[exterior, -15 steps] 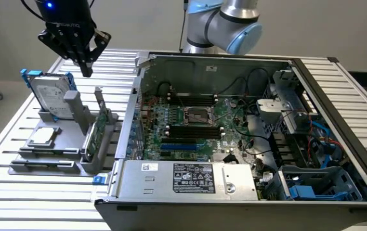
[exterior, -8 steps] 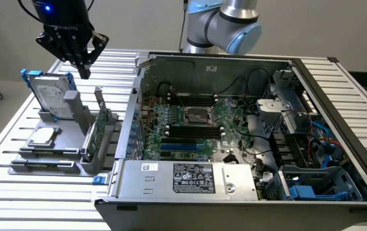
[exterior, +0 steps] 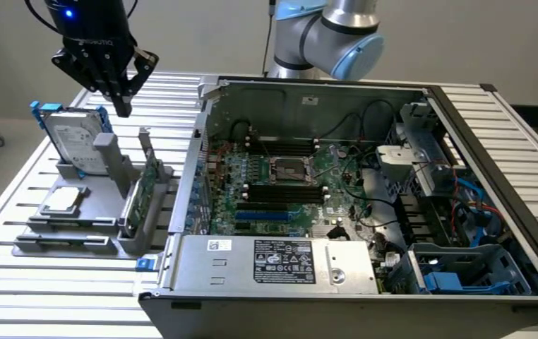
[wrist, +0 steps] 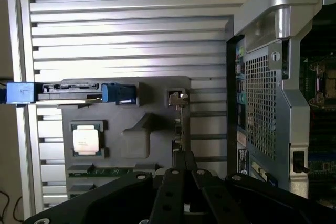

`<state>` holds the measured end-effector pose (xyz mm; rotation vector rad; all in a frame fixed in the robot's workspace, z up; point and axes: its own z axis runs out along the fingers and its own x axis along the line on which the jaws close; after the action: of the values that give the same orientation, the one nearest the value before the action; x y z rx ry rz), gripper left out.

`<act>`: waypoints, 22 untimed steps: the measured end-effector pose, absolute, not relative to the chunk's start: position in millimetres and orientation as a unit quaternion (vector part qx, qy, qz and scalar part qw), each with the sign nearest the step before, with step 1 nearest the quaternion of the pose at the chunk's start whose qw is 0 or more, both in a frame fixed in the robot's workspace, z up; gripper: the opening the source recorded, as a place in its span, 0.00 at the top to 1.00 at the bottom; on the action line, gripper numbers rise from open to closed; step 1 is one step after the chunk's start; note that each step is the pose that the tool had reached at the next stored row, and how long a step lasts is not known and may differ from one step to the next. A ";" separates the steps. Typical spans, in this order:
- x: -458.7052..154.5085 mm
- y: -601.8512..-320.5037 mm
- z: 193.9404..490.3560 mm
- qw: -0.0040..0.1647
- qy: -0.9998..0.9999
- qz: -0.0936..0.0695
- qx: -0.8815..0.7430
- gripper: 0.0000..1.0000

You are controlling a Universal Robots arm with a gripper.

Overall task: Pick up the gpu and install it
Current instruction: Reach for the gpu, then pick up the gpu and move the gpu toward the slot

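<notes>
The gpu (exterior: 140,192) stands on edge in a slot of the grey parts holder (exterior: 71,247), its green board facing the computer case. In the wrist view the gpu (wrist: 179,125) appears edge-on, with its silver bracket (wrist: 176,98) at one end. My gripper (exterior: 121,104) hangs above the holder, past the hard drive and near the gpu, fingers pressed together and pointing down, holding nothing. The wrist view has the gripper (wrist: 181,167) in line with the card's edge and well above it.
A silver hard drive in a blue frame (exterior: 73,140) stands upright at the holder's back; a processor chip (exterior: 65,200) lies flat on the holder. The open computer case (exterior: 203,127) sits to the exterior view's right, its motherboard (exterior: 288,176) and blue slots (exterior: 269,214) exposed. Slatted metal table (exterior: 24,289) underneath.
</notes>
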<state>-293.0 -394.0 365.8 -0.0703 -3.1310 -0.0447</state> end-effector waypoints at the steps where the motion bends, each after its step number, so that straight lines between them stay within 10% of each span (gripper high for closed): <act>1: -293.0 -394.0 365.8 0.005 -1.000 -0.014 -0.022 0.89; 10: -293.0 -394.0 365.8 0.005 -1.000 -0.014 -0.022 0.89; 18: -293.3 -394.0 364.2 0.005 -1.000 -0.013 -0.022 0.58; 22: -294.3 -399.4 357.1 0.005 -1.000 -0.013 -0.022 0.58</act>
<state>-294.3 -399.4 357.1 -0.0703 -3.1300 -0.0419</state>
